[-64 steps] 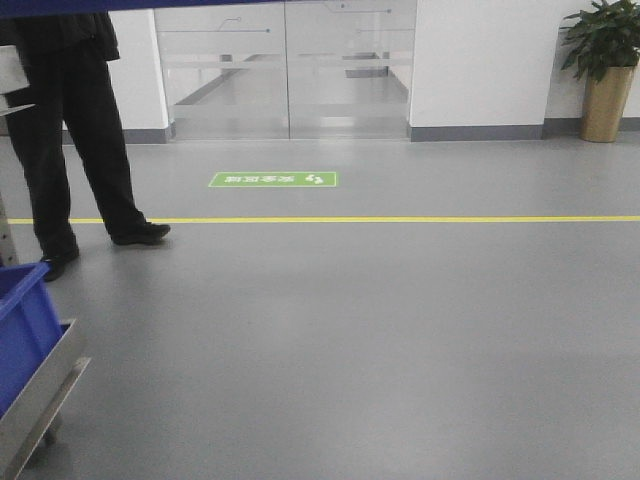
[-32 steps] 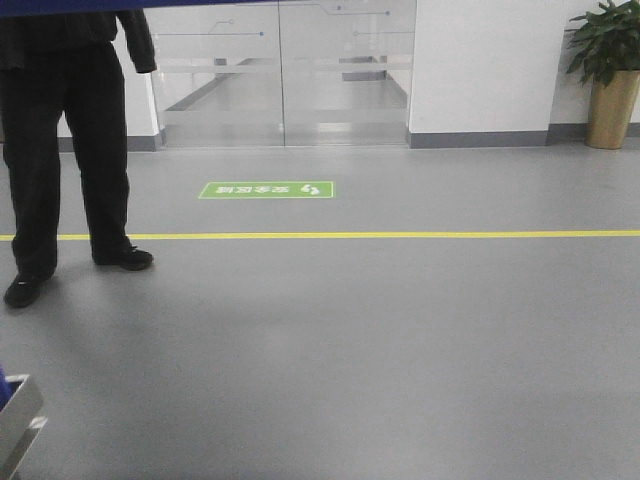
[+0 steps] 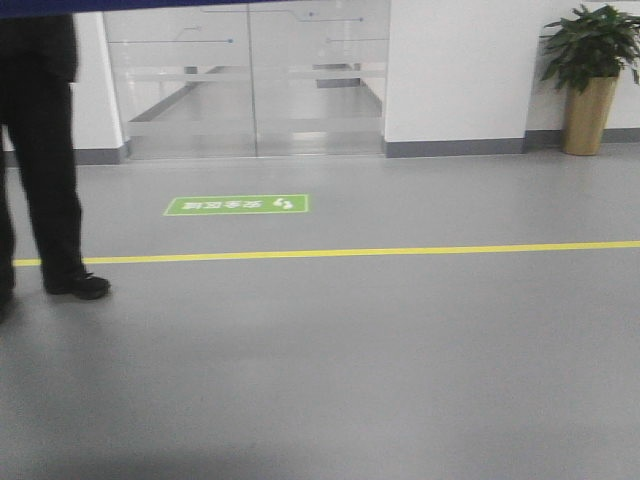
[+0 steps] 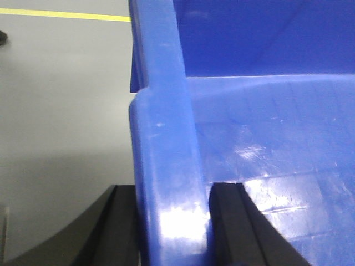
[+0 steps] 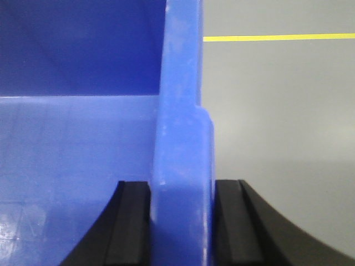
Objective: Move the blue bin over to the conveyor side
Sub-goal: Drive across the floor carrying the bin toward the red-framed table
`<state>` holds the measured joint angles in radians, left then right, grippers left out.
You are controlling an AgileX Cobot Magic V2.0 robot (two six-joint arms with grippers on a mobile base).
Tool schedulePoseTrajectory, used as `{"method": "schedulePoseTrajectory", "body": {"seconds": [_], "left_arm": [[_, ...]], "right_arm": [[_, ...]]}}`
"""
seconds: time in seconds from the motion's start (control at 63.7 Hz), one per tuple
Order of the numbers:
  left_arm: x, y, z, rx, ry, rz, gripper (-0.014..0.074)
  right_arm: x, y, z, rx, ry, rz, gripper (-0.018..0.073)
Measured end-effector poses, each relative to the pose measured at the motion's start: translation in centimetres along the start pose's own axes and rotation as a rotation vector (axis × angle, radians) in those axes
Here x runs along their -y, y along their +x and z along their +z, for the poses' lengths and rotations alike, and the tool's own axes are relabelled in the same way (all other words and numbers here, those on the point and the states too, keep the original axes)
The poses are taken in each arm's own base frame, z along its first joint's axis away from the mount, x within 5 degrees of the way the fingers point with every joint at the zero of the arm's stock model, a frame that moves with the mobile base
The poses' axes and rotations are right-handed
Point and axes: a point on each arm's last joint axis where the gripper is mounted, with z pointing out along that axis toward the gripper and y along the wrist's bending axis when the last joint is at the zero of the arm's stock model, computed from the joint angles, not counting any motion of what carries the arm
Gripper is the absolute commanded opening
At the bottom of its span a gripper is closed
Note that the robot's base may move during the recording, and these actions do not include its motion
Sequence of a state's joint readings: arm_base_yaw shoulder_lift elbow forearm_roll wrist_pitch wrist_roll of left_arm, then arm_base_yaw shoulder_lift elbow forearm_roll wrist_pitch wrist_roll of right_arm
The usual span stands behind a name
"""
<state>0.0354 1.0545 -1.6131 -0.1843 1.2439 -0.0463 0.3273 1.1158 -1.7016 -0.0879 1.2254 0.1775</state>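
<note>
as seen from wrist cams, blue bin (image 4: pixel 266 138) pinched at two opposite side walls. left gripper (image 4: pixel 175 221) closed across thick rim, one black finger (image 4: pixel 236 227) inside bin, other outside. right gripper (image 5: pixel 183 221) clamped likewise on opposite wall. grey floor (image 3: pixel 400 350) and yellow line (image 3: pixel 400 249) visible beyond bin wall in both wrist views. front view: green floor sign (image 3: pixel 237 205), glass doors (image 3: pixel 250 80), potted plant (image 3: pixel 590 70), dark-trousered legs (image 3: pixel 45 170) at left.
</note>
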Motion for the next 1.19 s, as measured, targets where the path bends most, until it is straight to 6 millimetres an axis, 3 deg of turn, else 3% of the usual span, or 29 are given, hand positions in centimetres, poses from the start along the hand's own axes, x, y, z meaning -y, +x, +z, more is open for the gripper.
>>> {"method": "schedulePoseTrajectory", "body": {"seconds": [1.193], "left_arm": [[0.00,0.00,0.00,0.000,0.000,0.000,-0.0018]], "right_arm": [[-0.02,0.00,0.00,0.000,-0.002,0.001,-0.0078]]}}
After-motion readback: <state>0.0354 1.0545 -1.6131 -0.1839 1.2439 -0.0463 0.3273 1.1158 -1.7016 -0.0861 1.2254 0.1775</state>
